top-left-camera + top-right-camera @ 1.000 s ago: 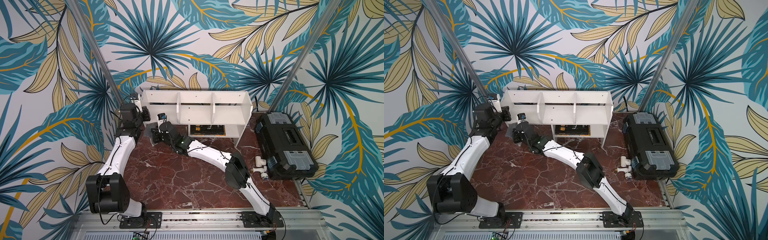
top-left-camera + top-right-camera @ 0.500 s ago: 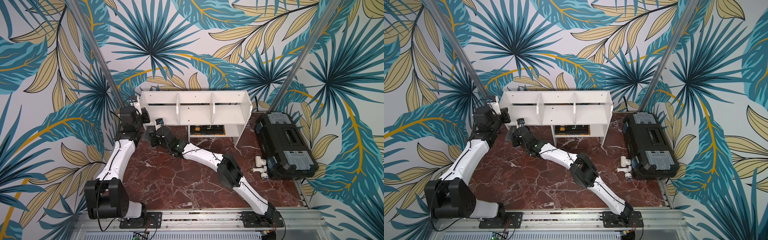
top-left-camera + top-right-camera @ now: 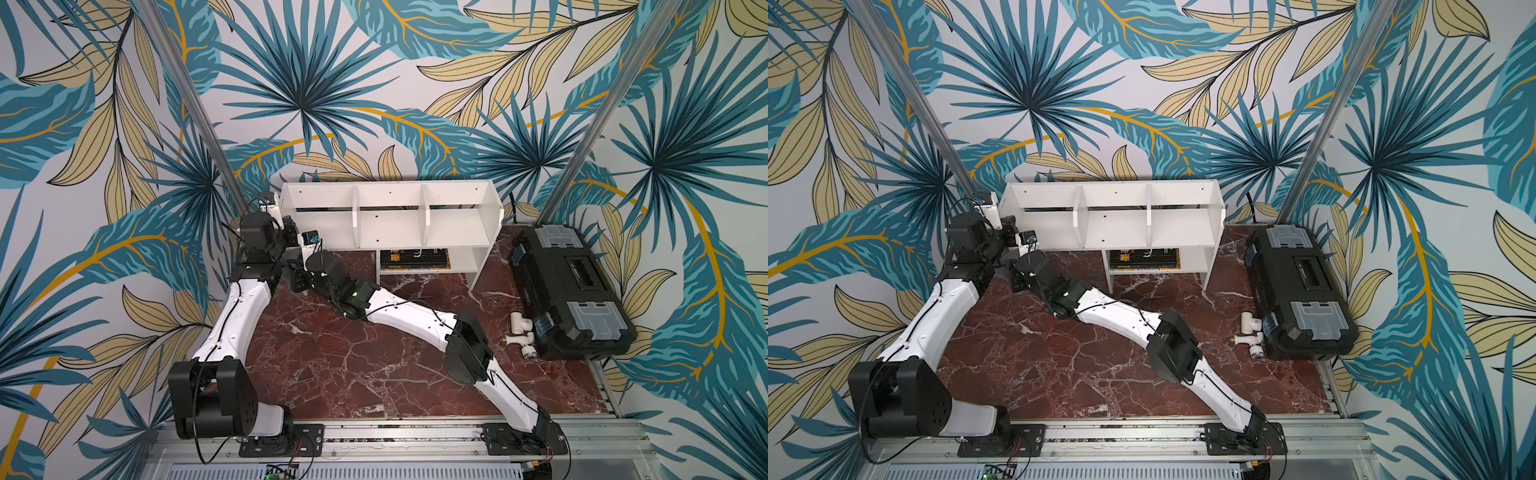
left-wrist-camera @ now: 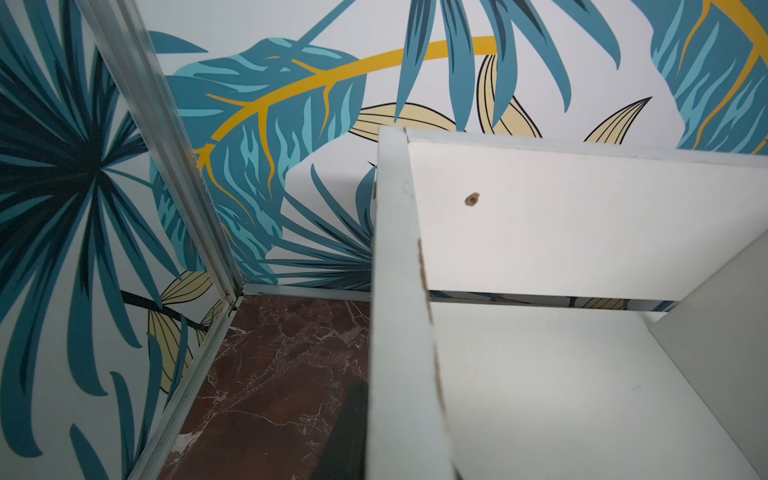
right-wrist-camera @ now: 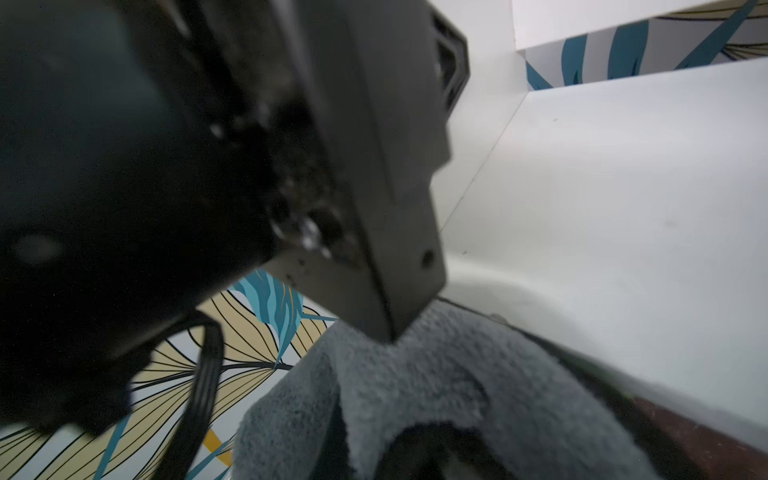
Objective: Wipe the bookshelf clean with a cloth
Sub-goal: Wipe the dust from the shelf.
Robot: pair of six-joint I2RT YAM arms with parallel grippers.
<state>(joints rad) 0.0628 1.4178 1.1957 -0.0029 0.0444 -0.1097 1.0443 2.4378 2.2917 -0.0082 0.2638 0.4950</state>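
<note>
Right gripper (image 3: 296, 277), jaws pressed together, is pinching the cloth (image 5: 436, 386) just beside the bookshelf (image 3: 390, 216) end panel. Left gripper (image 3: 291, 227), also closed, is gripping that panel. Beyond both, the lower cubby (image 3: 461, 259) is holding a flat black-and-yellow item (image 3: 413, 258).
</note>
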